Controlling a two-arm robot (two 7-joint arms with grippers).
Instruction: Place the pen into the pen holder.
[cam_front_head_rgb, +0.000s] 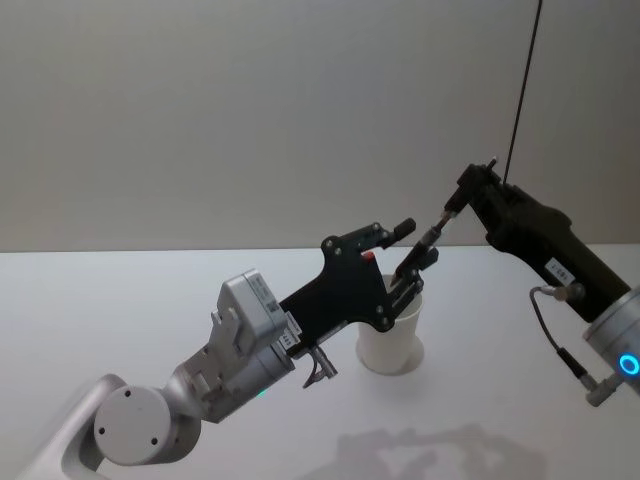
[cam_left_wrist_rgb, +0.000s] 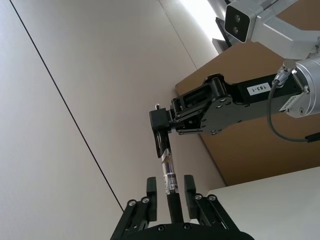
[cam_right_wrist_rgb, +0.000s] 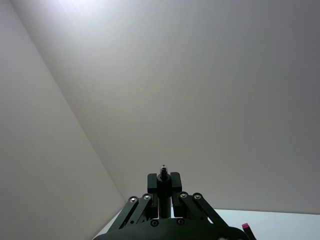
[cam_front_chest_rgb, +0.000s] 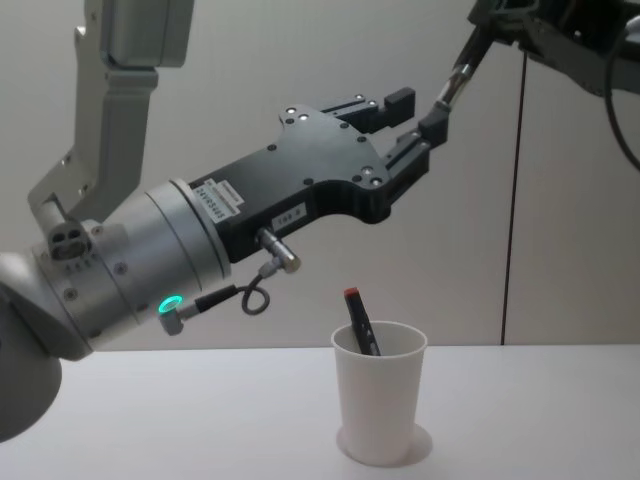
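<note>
**Left gripper open around a pen that the right gripper holds above the cup**

Nearest to the chest camera is the left gripper (cam_front_chest_rgb: 418, 112), which reaches up and forward, high above the table (cam_front_chest_rgb: 150, 420). Its jaws are open. In the left wrist view the two fingers (cam_left_wrist_rgb: 151, 191) stand on both sides of the pen (cam_left_wrist_rgb: 169, 175) with a small gap on each side, so I judge that they are placed to receive the pen and have not closed on it.

Below, on the table, stands the pen holder (cam_front_chest_rgb: 378, 400), a white paper cup, upright. A second pen (cam_front_chest_rgb: 362, 325) with a red end leans inside it already. In the head view the cup (cam_front_head_rgb: 395, 335) sits just under the left gripper (cam_front_head_rgb: 415, 243), probably so that the drop is short.

The pen (cam_front_chest_rgb: 455, 80) is in the air, tilted, between the two grippers and not in the cup.

On the right, the right gripper (cam_front_head_rgb: 468, 186) comes down from above and is closed on the upper end of the pen (cam_front_head_rgb: 437, 228); the right wrist view shows its jaws tight on the shaft (cam_right_wrist_rgb: 162, 172). It seems to be a handover: one arm presents the lower end, the other surrounds it.
</note>
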